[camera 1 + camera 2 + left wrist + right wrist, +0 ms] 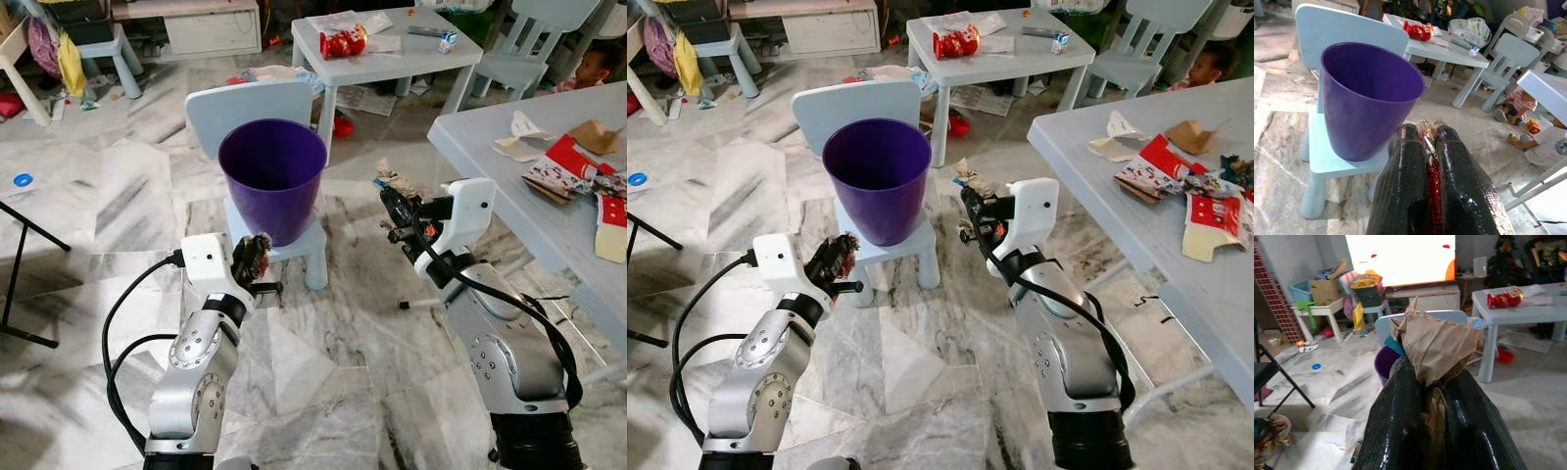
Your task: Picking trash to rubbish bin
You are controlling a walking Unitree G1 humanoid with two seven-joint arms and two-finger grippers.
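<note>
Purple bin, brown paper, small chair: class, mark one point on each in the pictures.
Purple bin (272, 191), left eye view, front of its outer wall.
Brown paper (1437, 350), right wrist view, middle of the crumpled wad.
Small chair (240, 110), left eye view, bare backrest.

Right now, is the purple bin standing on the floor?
No, the purple bin stands on the seat of a small pale blue chair.

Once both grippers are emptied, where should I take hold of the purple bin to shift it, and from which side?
Probably the purple bin's open rim, from above on the near side: one finger inside, one outside. Its wall tapers toward the base, so a side pinch would likely slip, and the chair backrest blocks the far side. The left gripper is nearest.
</note>
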